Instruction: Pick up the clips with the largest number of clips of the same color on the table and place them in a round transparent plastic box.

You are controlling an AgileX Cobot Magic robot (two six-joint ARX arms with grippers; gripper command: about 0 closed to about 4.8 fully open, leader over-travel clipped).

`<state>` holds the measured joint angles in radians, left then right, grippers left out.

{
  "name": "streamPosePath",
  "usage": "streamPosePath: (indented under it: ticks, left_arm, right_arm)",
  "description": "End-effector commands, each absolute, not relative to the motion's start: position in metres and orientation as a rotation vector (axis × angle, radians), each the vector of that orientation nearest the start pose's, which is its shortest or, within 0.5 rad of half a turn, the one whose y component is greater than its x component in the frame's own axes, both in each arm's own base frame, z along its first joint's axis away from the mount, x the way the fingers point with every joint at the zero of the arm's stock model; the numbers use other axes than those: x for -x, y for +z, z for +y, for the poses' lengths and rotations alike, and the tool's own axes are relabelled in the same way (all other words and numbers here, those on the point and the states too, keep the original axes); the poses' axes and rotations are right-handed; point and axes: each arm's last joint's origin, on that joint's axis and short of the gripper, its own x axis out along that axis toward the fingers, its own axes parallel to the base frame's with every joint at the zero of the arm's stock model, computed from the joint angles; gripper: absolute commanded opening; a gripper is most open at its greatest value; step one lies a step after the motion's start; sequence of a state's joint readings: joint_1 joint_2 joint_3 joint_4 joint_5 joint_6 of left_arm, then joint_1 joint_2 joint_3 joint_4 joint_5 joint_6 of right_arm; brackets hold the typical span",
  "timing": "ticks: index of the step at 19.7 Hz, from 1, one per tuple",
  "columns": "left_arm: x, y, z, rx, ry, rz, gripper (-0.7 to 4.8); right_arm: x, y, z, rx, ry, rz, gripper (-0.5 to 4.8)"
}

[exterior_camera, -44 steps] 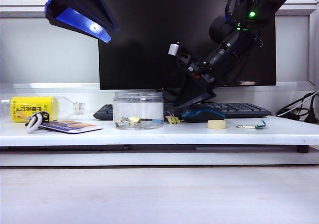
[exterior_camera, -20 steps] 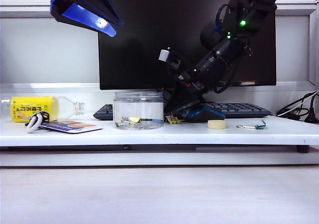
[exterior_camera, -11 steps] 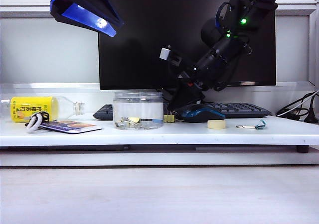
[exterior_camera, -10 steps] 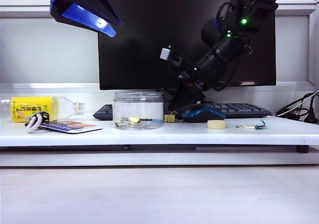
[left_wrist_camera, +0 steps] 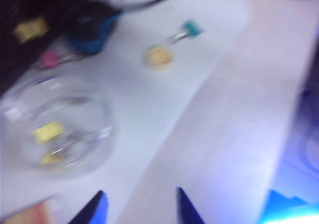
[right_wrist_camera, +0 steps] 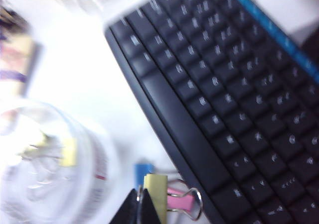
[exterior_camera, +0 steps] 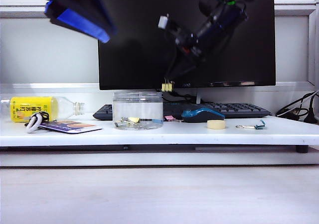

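The round transparent plastic box stands mid-table with pale-yellow clips lying inside. In the air just above and right of the box's rim, my right gripper is shut on the wire handle of one more pale-yellow clip. The right wrist view shows the fingertips pinching that clip, with the box beside it. My left gripper hangs open and empty high at the left. Its wrist view shows the box up and left of its tips.
A pink clip lies by the blue mouse, in front of a black keyboard. Right of them lie a pale tape roll and a teal clip. A yellow-labelled bottle and a card lie at the left. A monitor stands behind.
My right gripper shut on a pale-yellow clip beside the mouse and lifted it off the table to above the box's right rim. The left gripper stayed high at the left.
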<state>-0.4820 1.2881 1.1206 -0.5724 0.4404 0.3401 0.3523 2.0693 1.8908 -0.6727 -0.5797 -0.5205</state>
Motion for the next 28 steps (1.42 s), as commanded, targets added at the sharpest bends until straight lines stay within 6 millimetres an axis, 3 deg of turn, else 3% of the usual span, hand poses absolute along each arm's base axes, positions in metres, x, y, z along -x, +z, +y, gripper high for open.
streamPosePath:
  ticks: [1,10,16,17,18,19,26,28]
  left_arm:
    - [-0.233,0.313,-0.133,-0.344,-0.921,0.608,1.88]
    - [-0.233,0.314,-0.133,-0.338,-0.909,0.607,1.88]
    - [-0.231,0.312,-0.132,-0.331,-0.909,0.643,1.88]
    - [-0.231,0.311,-0.132,-0.331,-0.909,0.648,1.88]
    - [-0.231,0.311,-0.132,-0.328,-0.908,0.656,1.88]
    - [-0.231,0.311,-0.132,-0.323,-0.906,0.661,1.88]
    - [-0.229,0.31,-0.131,-0.302,-0.898,0.687,1.95]
    - [-0.225,0.316,-0.129,-0.293,-0.892,0.663,2.74]
  right_arm:
    - [-0.411,0.301,0.18,0.3,1.154,0.62,-0.01]
    - [-0.372,0.302,0.224,0.342,1.288,0.718,-0.01]
    - [-0.369,0.3,0.228,0.368,1.29,0.737,0.04]
    - [-0.369,0.3,0.228,0.374,1.284,0.739,0.38]
    - [-0.369,0.299,0.228,0.378,1.283,0.739,1.25]
    - [-0.369,0.299,0.228,0.378,1.282,0.739,1.5]
    - [-0.369,0.3,0.227,0.374,1.279,0.741,1.49]
    - [-0.367,0.306,0.226,0.371,1.274,0.725,1.49]
